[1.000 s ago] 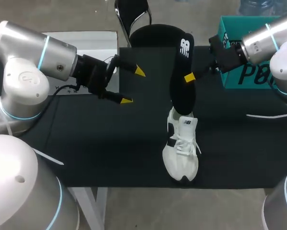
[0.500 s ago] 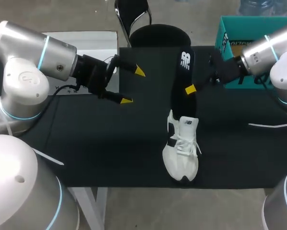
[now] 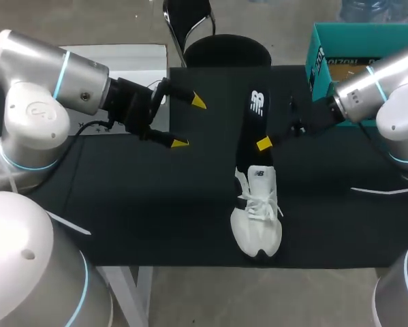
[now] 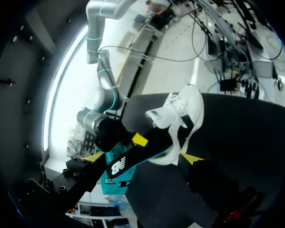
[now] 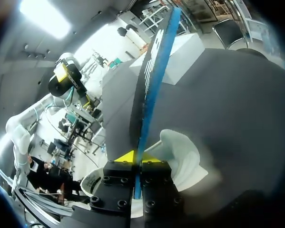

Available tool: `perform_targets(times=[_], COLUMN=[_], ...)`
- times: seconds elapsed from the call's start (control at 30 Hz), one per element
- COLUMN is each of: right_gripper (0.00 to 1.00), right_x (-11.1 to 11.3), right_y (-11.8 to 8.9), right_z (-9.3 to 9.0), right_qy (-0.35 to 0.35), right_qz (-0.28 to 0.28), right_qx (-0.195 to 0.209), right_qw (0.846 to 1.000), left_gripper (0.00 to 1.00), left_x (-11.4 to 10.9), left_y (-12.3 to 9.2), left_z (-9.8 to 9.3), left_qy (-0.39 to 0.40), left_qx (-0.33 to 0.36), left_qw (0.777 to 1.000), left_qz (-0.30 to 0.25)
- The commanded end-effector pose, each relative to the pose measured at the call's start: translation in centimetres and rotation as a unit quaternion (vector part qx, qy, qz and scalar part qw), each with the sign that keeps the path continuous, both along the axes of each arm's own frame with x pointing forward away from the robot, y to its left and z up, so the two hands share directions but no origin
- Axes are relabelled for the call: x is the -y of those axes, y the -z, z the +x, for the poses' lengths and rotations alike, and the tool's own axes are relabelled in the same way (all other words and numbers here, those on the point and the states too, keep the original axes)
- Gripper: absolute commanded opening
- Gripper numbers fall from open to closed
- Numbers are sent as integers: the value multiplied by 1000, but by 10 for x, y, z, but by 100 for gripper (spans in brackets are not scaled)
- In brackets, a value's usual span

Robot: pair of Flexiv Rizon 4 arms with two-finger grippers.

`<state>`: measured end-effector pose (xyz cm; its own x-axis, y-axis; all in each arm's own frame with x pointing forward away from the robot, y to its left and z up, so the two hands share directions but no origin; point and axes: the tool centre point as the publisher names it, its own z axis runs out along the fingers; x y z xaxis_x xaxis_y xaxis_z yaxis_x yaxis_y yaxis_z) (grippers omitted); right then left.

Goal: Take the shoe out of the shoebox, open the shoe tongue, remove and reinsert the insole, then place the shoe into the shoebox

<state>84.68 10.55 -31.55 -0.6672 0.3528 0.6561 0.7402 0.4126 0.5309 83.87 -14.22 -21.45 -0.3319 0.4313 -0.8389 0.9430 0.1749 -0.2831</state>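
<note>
Low in the middle of the head view, the white shoe lies on the black worktop, toe toward the bottom edge. The black insole rises from its heel end, pinched in the right hand. Left of centre, the left hand hangs spread and holds nothing. The teal shoebox sits at upper right.

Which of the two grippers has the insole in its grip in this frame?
The right gripper: its yellow tips are shut on the black insole, which rises from the white shoe. The left gripper hangs open and empty, apart from both.
</note>
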Motion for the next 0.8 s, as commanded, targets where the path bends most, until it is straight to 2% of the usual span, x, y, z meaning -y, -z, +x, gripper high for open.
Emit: perform_targets(times=[0.03, 0.63, 0.7, 0.73, 0.8], right_gripper=[0, 0, 38, 45, 77], right_x=[-1, 2, 4, 5, 6], right_y=[10, 23, 21, 20, 17], right_z=[-14, -43, -40, -39, -34], right_qy=[8, -3, 2, 3, 7], right_qz=[-2, -28, -31, -32, -36], right_qx=[-3, -36, -34, -33, -26], right_qw=[1000, 999, 999, 999, 999], left_gripper=[100, 100, 100, 100, 100], left_x=[0, 0, 0, 0, 0], left_y=[0, 0, 0, 0, 0], left_z=[0, 0, 0, 0, 0], left_qy=[0, 0, 0, 0, 0], left_qx=[1, 1, 1, 1, 1], left_qw=[1000, 1000, 1000, 1000, 1000], left_qz=[2, 2, 2, 2, 2])
